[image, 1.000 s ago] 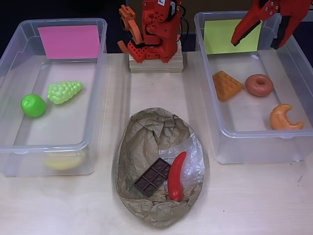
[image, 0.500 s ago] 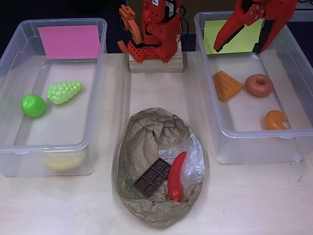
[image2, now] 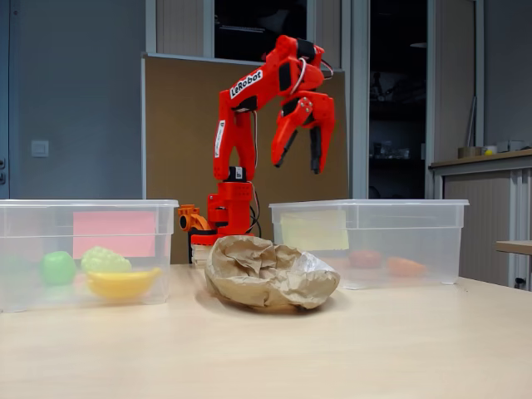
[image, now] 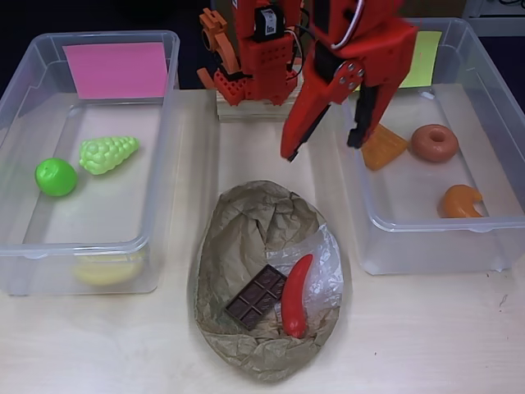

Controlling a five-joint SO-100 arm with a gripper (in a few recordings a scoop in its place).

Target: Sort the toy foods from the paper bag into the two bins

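Observation:
My orange gripper (image: 321,149) hangs open and empty high above the table, over the inner wall of the right bin (image: 443,223) and just behind the paper bag (image: 246,230). In the fixed view the gripper (image2: 297,166) is well above the bag (image2: 270,274). On the bag lie a dark chocolate bar (image: 256,297) and a red chili (image: 297,295). The right bin, with a yellow-green label (image: 422,57), holds a waffle (image: 385,149), a donut (image: 435,142) and a croissant (image: 459,202). The left bin (image: 168,148), with a pink label (image: 116,70), holds an apple (image: 56,176), grapes (image: 108,153) and a banana (image: 107,269).
The arm's base (image: 258,82) stands on a wooden block between the two bins at the back of the table. Bare tabletop (image: 426,328) lies in front of the bins and on both sides of the bag.
The gripper has swung left from over the far end of the right bin to the bin's inner wall, staying open. The croissant shifted and settled in the right bin.

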